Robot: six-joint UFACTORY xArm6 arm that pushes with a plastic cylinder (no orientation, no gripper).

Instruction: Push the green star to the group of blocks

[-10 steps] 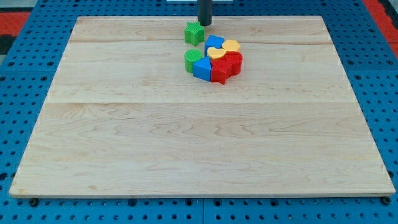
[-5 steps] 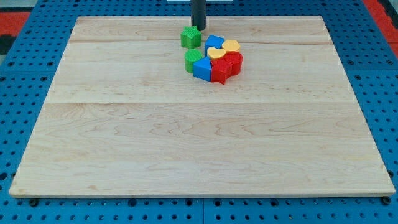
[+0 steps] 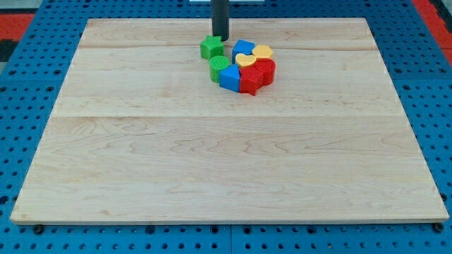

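The green star [image 3: 210, 48] lies near the top of the wooden board [image 3: 226, 162], just up and left of the group of blocks. My tip [image 3: 220, 38] stands right behind the star at its upper right edge, touching or nearly touching it. The group holds a second green block [image 3: 219, 68], a blue block [image 3: 229, 78], another blue block [image 3: 244, 49], two yellow blocks [image 3: 246, 61] [image 3: 263, 51] and red blocks [image 3: 256, 75]. A narrow gap separates the star from the green block below it.
The board rests on a blue pegboard table [image 3: 28, 141] with holes all round. Red areas [image 3: 18, 25] show at the view's top corners.
My tip has moved left and slightly down. The green star has slid left and a little toward the view's bottom, closer to the green block of the group.
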